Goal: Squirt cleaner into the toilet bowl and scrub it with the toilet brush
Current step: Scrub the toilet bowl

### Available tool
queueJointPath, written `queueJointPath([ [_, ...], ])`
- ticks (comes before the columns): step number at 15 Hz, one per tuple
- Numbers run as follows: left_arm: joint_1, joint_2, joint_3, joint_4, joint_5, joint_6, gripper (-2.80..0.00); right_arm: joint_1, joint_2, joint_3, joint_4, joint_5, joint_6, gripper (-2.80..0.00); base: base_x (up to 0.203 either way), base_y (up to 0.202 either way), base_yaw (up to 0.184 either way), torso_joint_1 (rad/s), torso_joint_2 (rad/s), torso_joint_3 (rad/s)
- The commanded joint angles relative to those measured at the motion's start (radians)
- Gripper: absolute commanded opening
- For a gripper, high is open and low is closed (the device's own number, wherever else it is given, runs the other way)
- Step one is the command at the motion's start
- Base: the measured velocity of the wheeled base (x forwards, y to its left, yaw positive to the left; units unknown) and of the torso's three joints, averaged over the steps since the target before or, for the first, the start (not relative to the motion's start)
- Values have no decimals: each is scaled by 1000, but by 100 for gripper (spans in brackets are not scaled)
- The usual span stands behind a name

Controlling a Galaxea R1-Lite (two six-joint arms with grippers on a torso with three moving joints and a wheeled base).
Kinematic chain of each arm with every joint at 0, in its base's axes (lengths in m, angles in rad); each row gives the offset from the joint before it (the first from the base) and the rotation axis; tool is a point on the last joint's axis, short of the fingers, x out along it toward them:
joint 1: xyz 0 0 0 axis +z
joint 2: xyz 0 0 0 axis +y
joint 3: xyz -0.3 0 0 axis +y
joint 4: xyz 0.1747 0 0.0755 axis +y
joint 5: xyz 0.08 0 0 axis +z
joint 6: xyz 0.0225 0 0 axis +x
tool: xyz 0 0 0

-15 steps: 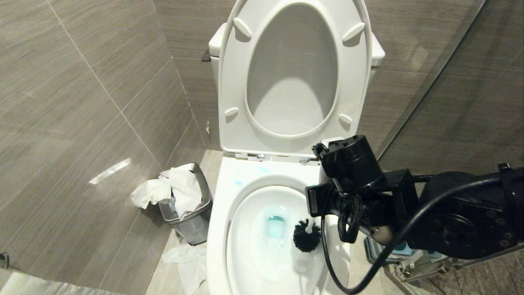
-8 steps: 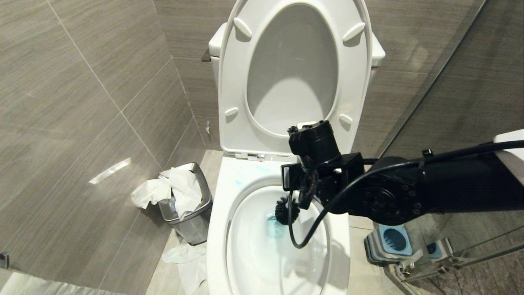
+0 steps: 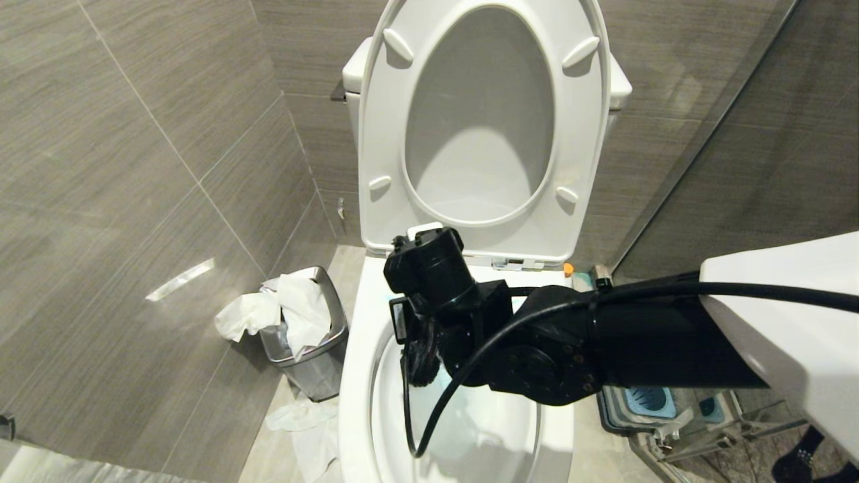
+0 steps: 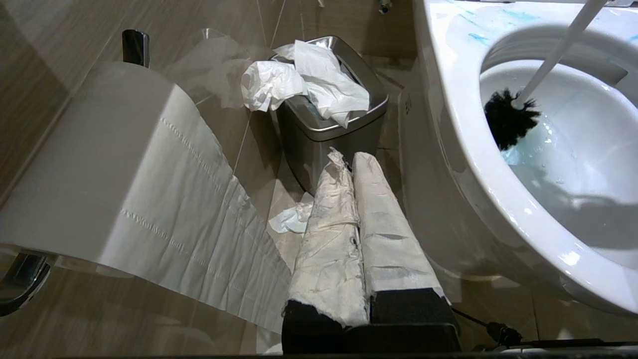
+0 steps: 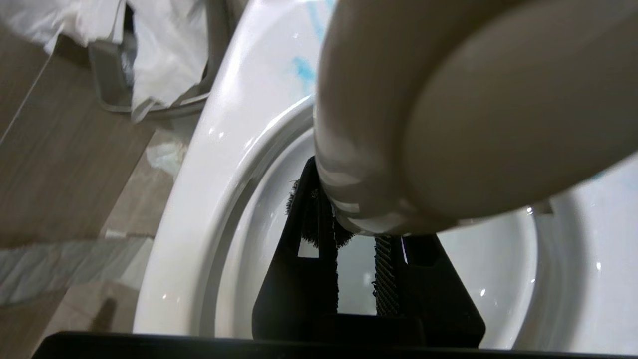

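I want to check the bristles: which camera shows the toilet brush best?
The left wrist view: the toilet brush shows head and handle in the bowl. The head view hides it behind the right arm; the right wrist view shows only a bristle fringe.

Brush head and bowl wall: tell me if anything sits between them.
Nothing visible does. The brush, held by the right gripper, has its bristles down inside the bowl by its left wall; contact itself can't be confirmed.

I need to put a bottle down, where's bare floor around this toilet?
Crowded left of the white ceramic toilet bowl: overflowing steel bin and fallen tissue. On the right, a bare floor strip between bowl and grey-and-blue brush holder.
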Motion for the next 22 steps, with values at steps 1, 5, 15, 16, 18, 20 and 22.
queueJointPath([
  [1, 0, 1, 2, 0, 0, 0, -280, 37, -38, 61, -1, -3, 4, -280, 0, 0, 0, 0, 0, 0],
  [5, 0, 1, 2, 0, 0, -1, -280, 102, -175, 237, -1, -3, 31, -280, 0, 0, 0, 0, 0, 0],
  [15, 0, 1, 2, 0, 0, -1, -280, 5, -410, 523, -3, -11, 85, -280, 0, 0, 0, 0, 0, 0],
  [16, 0, 1, 2, 0, 0, 1, -280, -20, -413, 524, -3, -11, 85, -280, 0, 0, 0, 0, 0, 0],
  [18, 0, 1, 2, 0, 0, 1, -280, -64, -416, 519, -4, -11, 84, -280, 0, 0, 0, 0, 0, 0],
  [20, 0, 1, 2, 0, 0, 1, -280, -90, -408, 514, -6, -11, 82, -280, 0, 0, 0, 0, 0, 0],
  [22, 0, 1, 2, 0, 0, 1, -280, -99, -391, 496, -9, -11, 80, -280, 0, 0, 0, 0, 0, 0],
])
